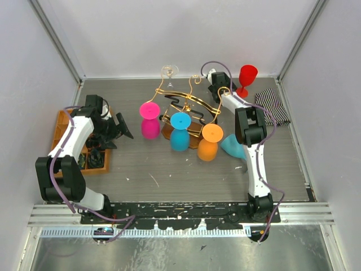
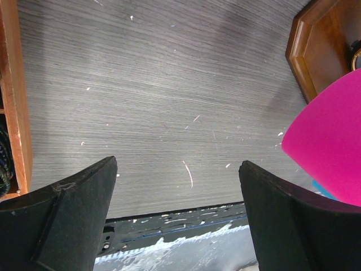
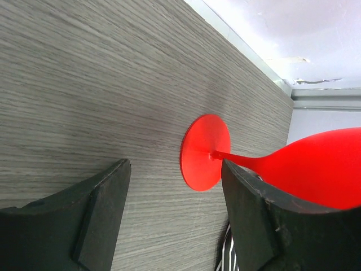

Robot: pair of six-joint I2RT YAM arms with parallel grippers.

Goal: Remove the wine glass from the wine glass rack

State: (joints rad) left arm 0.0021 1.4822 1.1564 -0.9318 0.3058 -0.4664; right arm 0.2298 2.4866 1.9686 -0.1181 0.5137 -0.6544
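Note:
The wine glass rack (image 1: 186,101) of gold wire on a brown wooden base (image 2: 316,45) stands mid-table. A pink glass (image 1: 150,118), a blue glass (image 1: 180,131) and an orange glass (image 1: 210,141) hang upside down from it; a clear glass (image 1: 169,72) is at its far end. A red wine glass (image 1: 246,79) stands upright on the table at the back right, off the rack. My right gripper (image 3: 175,192) is open and empty, with the red glass's foot (image 3: 206,152) just beyond its fingertips. My left gripper (image 2: 177,175) is open and empty, left of the pink glass (image 2: 333,147).
An orange compartment tray (image 1: 84,141) with small items sits at the left, its wall also in the left wrist view (image 2: 14,101). A teal glass (image 1: 232,147) lies by the right arm. A striped cloth (image 1: 272,106) lies at the right. Walls enclose the table.

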